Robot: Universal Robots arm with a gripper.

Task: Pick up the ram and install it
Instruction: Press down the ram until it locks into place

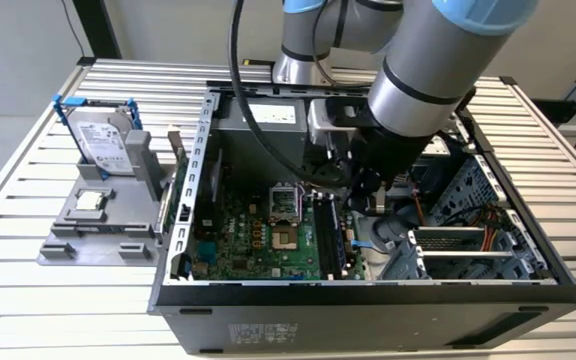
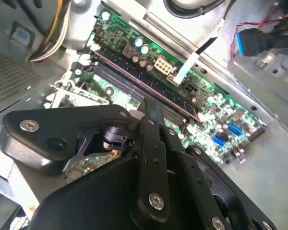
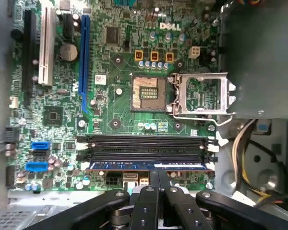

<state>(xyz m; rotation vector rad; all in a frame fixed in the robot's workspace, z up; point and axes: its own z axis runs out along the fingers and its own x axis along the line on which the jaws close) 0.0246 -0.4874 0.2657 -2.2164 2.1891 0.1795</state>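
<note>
Reaching down into the open computer case [image 1: 368, 307], the gripper [image 3: 157, 179] has its jaws pressed together on the ram [image 3: 149, 166], pinching the stick at its middle. In the first wrist view the ram lies along the slot nearest the board's edge, parallel to the two empty black slots [image 3: 146, 143] just beside it. Beyond them sits the open processor socket [image 3: 145, 92] on the green motherboard [image 3: 110, 62]. Farther off, on the counter [image 1: 8, 247] at the exterior view's left, a hard drive [image 1: 103, 142] stands in a grey holder [image 1: 98, 232].
</note>
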